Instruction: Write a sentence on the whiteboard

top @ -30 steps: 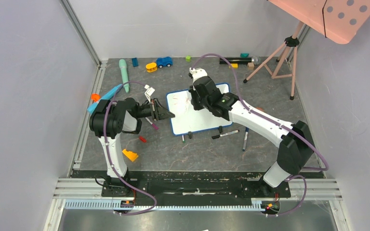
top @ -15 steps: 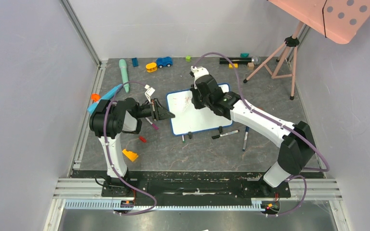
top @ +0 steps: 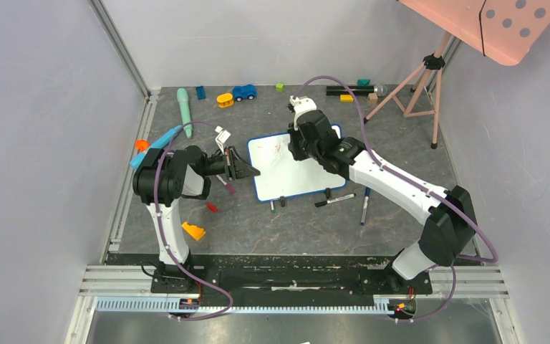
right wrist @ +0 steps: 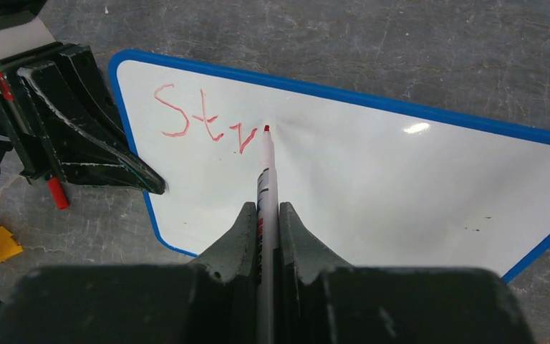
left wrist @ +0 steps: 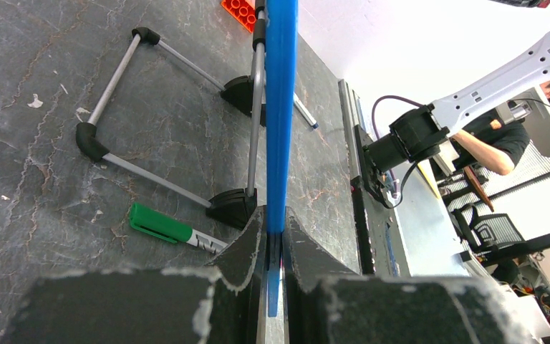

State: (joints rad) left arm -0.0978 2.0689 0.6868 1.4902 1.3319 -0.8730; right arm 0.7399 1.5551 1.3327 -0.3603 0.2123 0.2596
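The right tool (right wrist: 263, 209) is clamping the red marker (right wrist: 266, 168), its tip lifted a little off the whiteboard (right wrist: 415, 193) just after "Str" of the sentence (right wrist: 200, 123). The left tool (left wrist: 273, 226) is pinching the board's blue edge on the desk (right wrist: 401, 43). The next letter is asking for light, even pressure.

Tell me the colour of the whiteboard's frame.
Blue. The whiteboard shows its frame best in the right wrist view.

Blue toy car (top: 244, 92), pink tripod (top: 433, 62)
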